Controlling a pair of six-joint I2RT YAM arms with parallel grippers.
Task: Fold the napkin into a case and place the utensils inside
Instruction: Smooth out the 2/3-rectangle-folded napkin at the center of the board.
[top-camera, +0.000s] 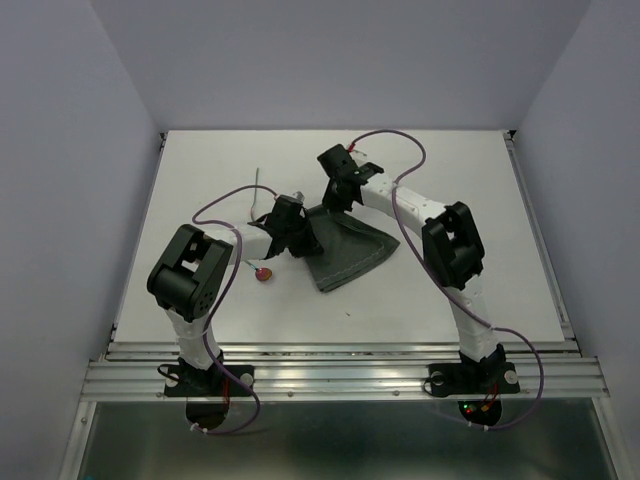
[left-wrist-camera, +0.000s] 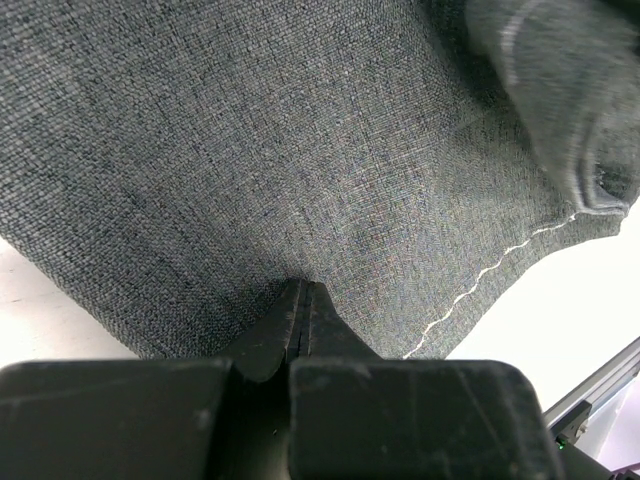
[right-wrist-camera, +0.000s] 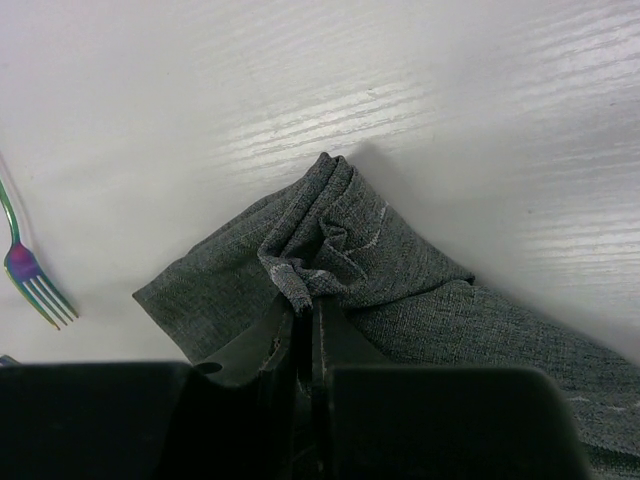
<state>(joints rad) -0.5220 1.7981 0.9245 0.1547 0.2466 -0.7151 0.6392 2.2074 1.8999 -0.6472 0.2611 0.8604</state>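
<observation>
Top external view: napkin (top-camera: 352, 252) lies mid-table, partly folded | left pincer (left-wrist-camera: 303, 300) closed on its edge, right pincer (right-wrist-camera: 303, 305) pinching a bunched corner, I judge so I can lift and fold it | spoon (top-camera: 264, 273) and fork (right-wrist-camera: 30, 275) lie on the table (top-camera: 480, 180) left of the napkin, clear of the fold.

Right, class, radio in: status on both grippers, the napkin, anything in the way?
Left gripper shut on napkin. Right gripper shut on its bunched corner. Napkin partly folded, not yet a case. Spoon and fork lie off the cloth.
</observation>
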